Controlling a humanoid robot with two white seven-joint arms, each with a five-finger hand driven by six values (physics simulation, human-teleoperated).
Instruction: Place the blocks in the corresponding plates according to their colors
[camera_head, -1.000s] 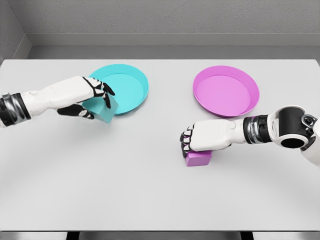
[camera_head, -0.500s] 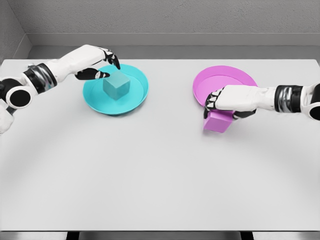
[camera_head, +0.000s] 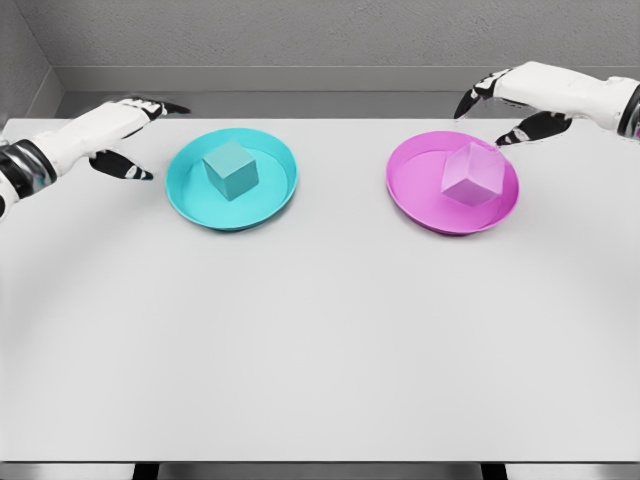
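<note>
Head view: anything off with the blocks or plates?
The pink block sits tilted in the pink plate, one corner up, possibly not settled. The teal block rests flat in the teal plate. Nothing spilled.

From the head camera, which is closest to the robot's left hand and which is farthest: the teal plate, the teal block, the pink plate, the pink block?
1. Teal plate, just right of the left hand.
2. Teal block, inside that plate.
3. Pink plate, on the table's right half.
4. Pink block, in the pink plate, toward its far side from this hand.
</note>
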